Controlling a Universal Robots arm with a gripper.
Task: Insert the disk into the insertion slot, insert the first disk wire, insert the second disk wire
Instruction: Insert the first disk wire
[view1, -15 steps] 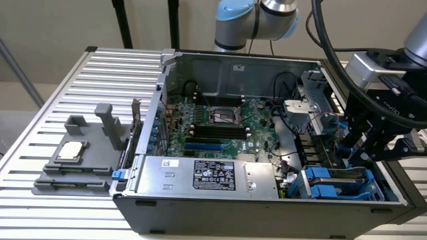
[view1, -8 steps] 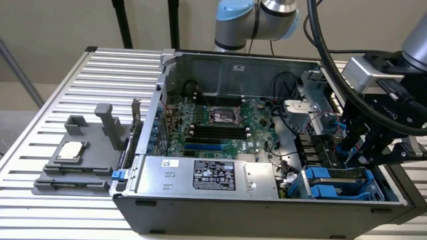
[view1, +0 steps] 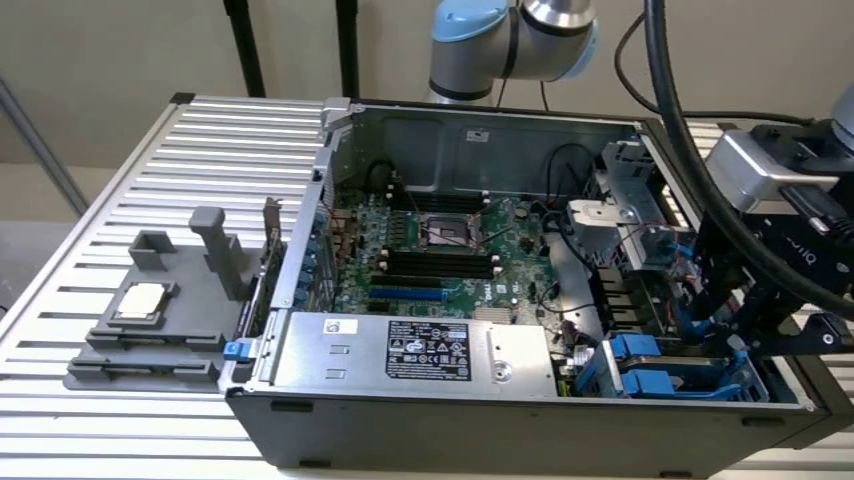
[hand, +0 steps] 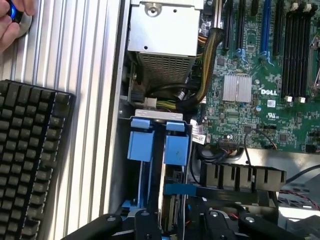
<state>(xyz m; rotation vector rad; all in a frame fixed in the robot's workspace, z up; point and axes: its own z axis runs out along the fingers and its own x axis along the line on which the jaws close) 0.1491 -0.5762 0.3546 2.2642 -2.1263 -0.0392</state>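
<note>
You're on step one: the gripper (view1: 742, 335) hangs over the insertion slot (view1: 654, 375) at the case (view1: 534, 432) corner; whether it grips a disk I cannot tell, so keep it square.

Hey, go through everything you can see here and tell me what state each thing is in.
Computer case: open, side panel off.
Drive bay: open on top; filled or not, cannot tell.
Gripper: low over the drive bay.
Chip: lying on the grey stand, outside the computer case.
Keyboard: flat on the table.
</note>
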